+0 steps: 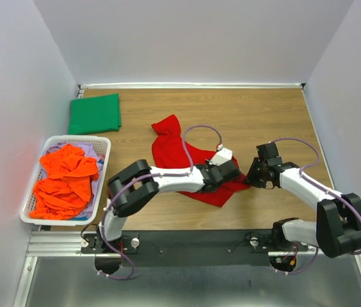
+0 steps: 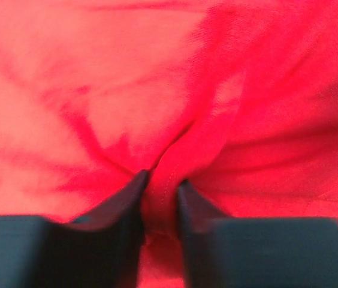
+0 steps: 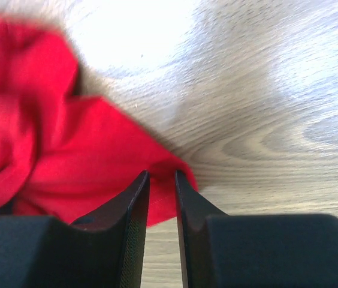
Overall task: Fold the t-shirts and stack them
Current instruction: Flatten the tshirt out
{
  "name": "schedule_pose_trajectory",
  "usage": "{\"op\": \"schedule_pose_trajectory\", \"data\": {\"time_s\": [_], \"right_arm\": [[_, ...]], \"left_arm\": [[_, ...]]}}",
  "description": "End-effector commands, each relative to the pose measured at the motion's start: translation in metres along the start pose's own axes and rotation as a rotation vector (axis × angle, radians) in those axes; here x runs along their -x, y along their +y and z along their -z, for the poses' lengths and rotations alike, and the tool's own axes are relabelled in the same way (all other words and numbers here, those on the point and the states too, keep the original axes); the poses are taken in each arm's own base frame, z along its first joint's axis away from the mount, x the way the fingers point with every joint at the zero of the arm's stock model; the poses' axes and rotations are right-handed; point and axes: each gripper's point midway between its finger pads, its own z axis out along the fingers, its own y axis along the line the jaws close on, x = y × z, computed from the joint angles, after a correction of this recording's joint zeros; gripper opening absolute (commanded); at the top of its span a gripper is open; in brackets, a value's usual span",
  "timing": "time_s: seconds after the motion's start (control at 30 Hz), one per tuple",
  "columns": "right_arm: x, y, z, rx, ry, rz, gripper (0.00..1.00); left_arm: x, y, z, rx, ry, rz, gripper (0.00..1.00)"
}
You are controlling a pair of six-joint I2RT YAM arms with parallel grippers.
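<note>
Red t-shirt (image 1: pixel 168 150) lies rumpled at mid-table (image 1: pixel 264 115). Left gripper (image 2: pixel 162 180) sits on the shirt's near right part. We see its jaws standing narrow, pinching a raised fold of red cloth. Right gripper (image 3: pixel 160 175) is at the shirt's right corner, jaws also narrow. Red shows in the gap, but we cannot tell whether it is clamped. Green t-shirt (image 1: pixel 95 114) lies folded at far left. Orange t-shirts (image 1: pixel 65 179) are heaped in the basket (image 1: pixel 52 220).

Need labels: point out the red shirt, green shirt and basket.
red shirt (image 1: pixel 171 150), top view, its far-left body.
green shirt (image 1: pixel 95 113), top view, centre of the fold.
basket (image 1: pixel 78 137), top view, far rim.
</note>
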Motion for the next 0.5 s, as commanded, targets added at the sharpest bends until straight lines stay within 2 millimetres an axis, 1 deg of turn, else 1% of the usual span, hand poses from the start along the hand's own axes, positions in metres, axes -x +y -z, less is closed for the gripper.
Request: {"op": "schedule_pose_trajectory", "data": {"time_s": [0.0, 0.03, 0.07, 0.1, 0.13, 0.17, 0.2, 0.23, 0.27, 0.3, 0.33, 0.37, 0.4, 0.43, 0.47], "right_arm": [[-0.01, -0.032, -0.01, -0.122, 0.013, -0.056, 0.3], [-0.01, -0.034, -0.01, -0.127, 0.015, -0.063, 0.29], [-0.009, -0.036, -0.011, -0.131, 0.017, -0.071, 0.29], [-0.007, -0.038, -0.012, -0.137, 0.017, -0.088, 0.28], [-0.007, -0.039, -0.013, -0.142, 0.023, -0.091, 0.27], [-0.006, -0.039, -0.014, -0.14, 0.024, -0.094, 0.26], [-0.005, -0.038, -0.014, -0.133, 0.027, -0.088, 0.25], [-0.003, -0.037, -0.015, -0.135, 0.029, -0.082, 0.23], [-0.001, -0.039, -0.015, -0.145, 0.02, -0.079, 0.23], [0.001, -0.039, -0.016, -0.152, 0.017, -0.079, 0.23], [0.002, -0.041, -0.016, -0.156, 0.013, -0.085, 0.22], [0.004, -0.043, -0.015, -0.162, 0.006, -0.102, 0.22], [0.004, -0.046, -0.015, -0.166, 0.004, -0.111, 0.22], [0.008, -0.051, -0.014, -0.172, -0.008, -0.15, 0.22], [0.011, -0.055, -0.013, -0.176, -0.016, -0.171, 0.22]], "left_arm": [[-0.009, 0.082, 0.016, 0.174, 0.013, 0.132, 0.21], [0.001, 0.093, 0.028, 0.161, -0.011, 0.178, 0.2], [0.001, 0.103, 0.031, 0.164, -0.007, 0.213, 0.2], [-0.007, 0.122, 0.03, 0.192, 0.012, 0.235, 0.2], [0.001, 0.131, 0.04, 0.183, -0.016, 0.265, 0.2], [0.003, 0.135, 0.045, 0.177, -0.028, 0.268, 0.2], [0.0, 0.139, 0.047, 0.175, -0.035, 0.274, 0.2], [0.007, 0.142, 0.056, 0.161, -0.059, 0.295, 0.2], [0.002, 0.15, 0.057, 0.169, -0.047, 0.317, 0.2], [0.005, 0.157, 0.064, 0.165, -0.06, 0.351, 0.2], [0.001, 0.165, 0.066, 0.174, -0.053, 0.383, 0.2], [-0.012, 0.176, 0.066, 0.202, -0.024, 0.421, 0.2], [-0.016, 0.188, 0.069, 0.223, -0.02, 0.437, 0.2], [-0.023, 0.217, 0.075, 0.284, -0.028, 0.552, 0.2], [-0.025, 0.22, 0.08, 0.285, -0.039, 0.558, 0.2]]}}
